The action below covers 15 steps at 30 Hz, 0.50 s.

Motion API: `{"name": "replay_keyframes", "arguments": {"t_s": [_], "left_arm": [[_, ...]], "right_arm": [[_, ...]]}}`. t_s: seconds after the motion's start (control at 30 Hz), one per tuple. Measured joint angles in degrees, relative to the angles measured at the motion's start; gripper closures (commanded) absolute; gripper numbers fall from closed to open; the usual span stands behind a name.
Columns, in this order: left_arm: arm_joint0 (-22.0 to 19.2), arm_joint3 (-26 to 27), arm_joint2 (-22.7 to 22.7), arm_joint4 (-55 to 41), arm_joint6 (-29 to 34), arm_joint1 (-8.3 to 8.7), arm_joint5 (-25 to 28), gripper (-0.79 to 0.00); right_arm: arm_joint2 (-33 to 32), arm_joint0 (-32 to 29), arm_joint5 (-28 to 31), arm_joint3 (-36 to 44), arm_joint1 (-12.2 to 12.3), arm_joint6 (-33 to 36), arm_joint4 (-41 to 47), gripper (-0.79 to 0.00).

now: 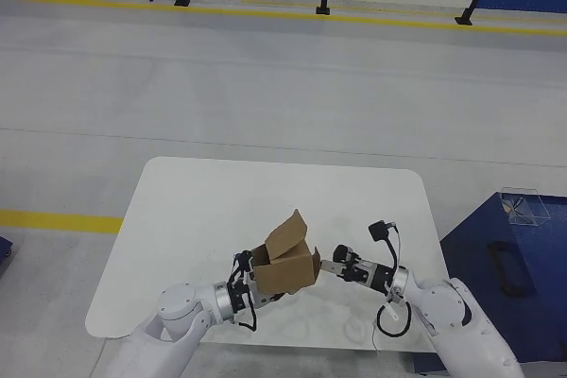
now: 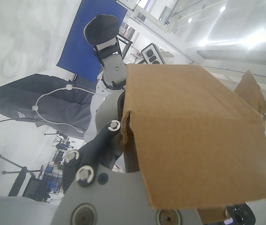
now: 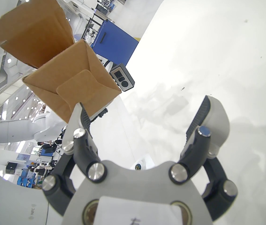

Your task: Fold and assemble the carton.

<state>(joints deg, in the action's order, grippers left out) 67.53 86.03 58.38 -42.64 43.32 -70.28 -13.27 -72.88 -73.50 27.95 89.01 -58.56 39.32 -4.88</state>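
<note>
Left claw [image 1: 249,271] clamps the carton [image 1: 289,268] over the bench [image 1: 217,198]; right claw [image 3: 144,107], jaws apart, sits just beside its folded end [image 3: 83,87], open flap [image 1: 288,232] opposite.

white table [image 1: 217,198] on pale grey floor [image 1: 265,85]; yellow floor stripes [image 1: 47,221]; blue cabinet [image 1: 543,302] beside table; bright ceiling lights [image 2: 222,8].

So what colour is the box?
Plain brown; the carton shows best in the right wrist view.
</note>
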Motion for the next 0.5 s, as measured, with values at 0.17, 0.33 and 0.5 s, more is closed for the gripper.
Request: {"name": "replay_keyframes", "arguments": {"t_s": [0.17, 0.33, 0.5], "left_arm": [[-1.0, -0.2, -0.5, 0.4, 0.0, -0.18, -0.7, 0.0], [-1.8, -0.6, -1.1, 0.7, 0.0, -0.38, -1.0, 0.0], [-2.2, -1.2, -1.8, 1.0, 0.0, -0.59, -1.0, 0.0]], "right_arm": [[-0.8, 0.1, -0.6, 0.5, 0.1, 0.5, 1.1, -0.785], [-0.8, 1.0, -1.3, 0.6, 0.1, 0.7, 1.6, -0.785], [-0.9, 1.8, -2.5, 1.0, 0.1, 1.2, 2.1, -0.785]]}}
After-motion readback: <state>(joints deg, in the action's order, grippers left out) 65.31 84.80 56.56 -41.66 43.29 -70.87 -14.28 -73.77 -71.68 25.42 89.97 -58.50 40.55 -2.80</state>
